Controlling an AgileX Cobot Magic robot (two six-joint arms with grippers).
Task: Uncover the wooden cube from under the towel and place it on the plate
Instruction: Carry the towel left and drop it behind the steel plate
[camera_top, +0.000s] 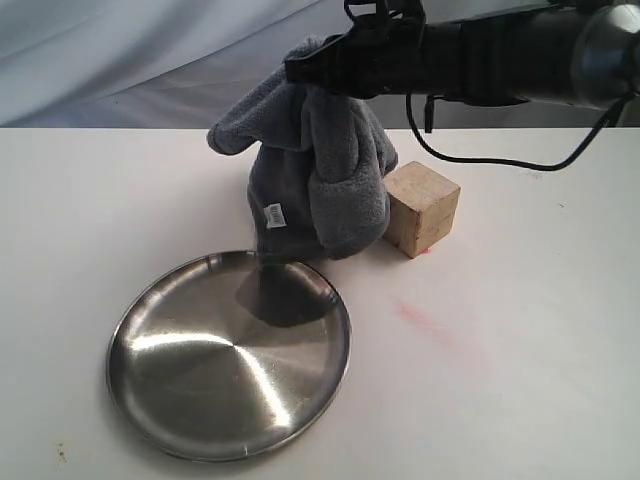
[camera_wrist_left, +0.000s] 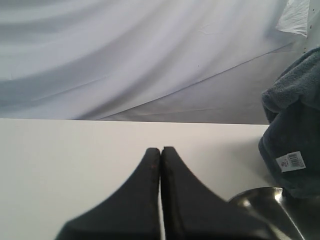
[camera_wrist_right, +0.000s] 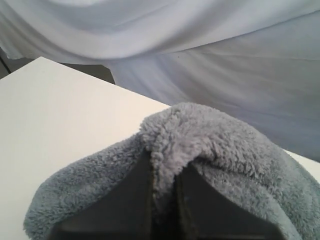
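The dark grey fleece towel (camera_top: 315, 175) hangs off the table, pinched at its top by my right gripper (camera_top: 300, 70), which is shut on it; its lower edge still brushes the table. A fold of the towel (camera_wrist_right: 200, 145) bulges between that gripper's fingers (camera_wrist_right: 127, 200). Uncovered, the pale wooden cube (camera_top: 421, 209) sits on the table just right of the hanging cloth. The shiny steel plate (camera_top: 180, 405) lies in front, to the left. My left gripper (camera_wrist_left: 160, 150) is shut and empty, well above the table, left of the towel (camera_wrist_left: 292, 135) and plate rim (camera_wrist_left: 260, 197).
The white tabletop (camera_top: 530, 360) has a faint pink smear (camera_top: 425, 322) in front of the cube. A pale draped cloth (camera_top: 120, 50) forms the backdrop behind the table. A black cable (camera_top: 500, 160) trails from the right arm above the cube.
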